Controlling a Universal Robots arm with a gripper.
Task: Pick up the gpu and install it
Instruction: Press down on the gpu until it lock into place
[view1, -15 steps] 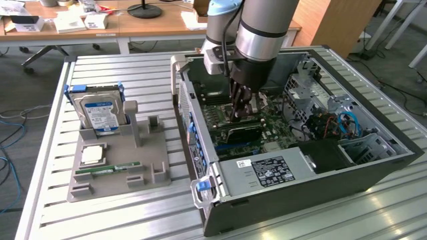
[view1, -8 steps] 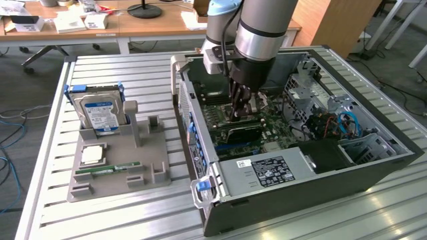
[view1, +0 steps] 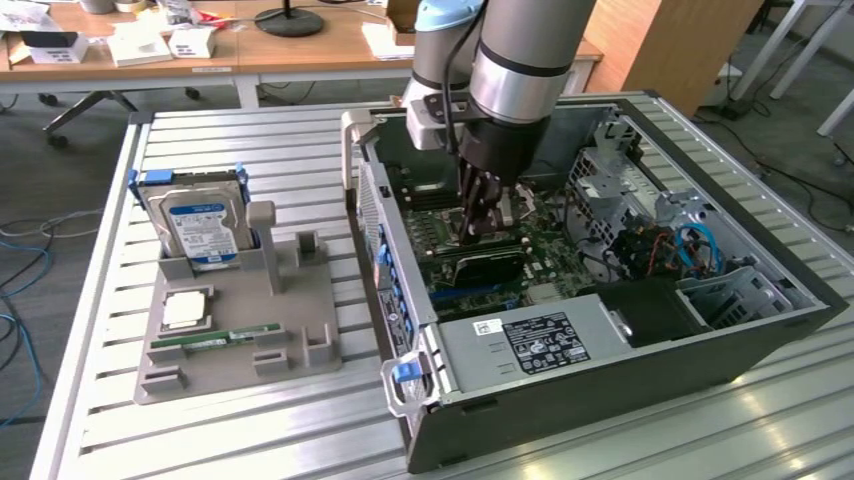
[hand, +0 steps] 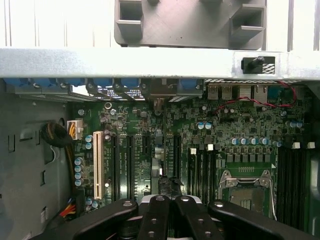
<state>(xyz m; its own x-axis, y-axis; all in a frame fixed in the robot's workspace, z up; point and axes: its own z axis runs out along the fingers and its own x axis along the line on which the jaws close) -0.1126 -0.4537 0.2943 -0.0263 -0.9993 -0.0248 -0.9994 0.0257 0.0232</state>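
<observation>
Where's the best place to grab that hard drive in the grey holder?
Probably the top edge, from straight above. The hard drive stands upright with its lower end sunk in the holder slot, so only the upper part is free. Pinch across its flat front and back; blue rails cover the side edges.

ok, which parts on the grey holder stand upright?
The hard drive with the blue-white label and the green RAM stick, both standing on edge; the square chip lies flat.
</observation>
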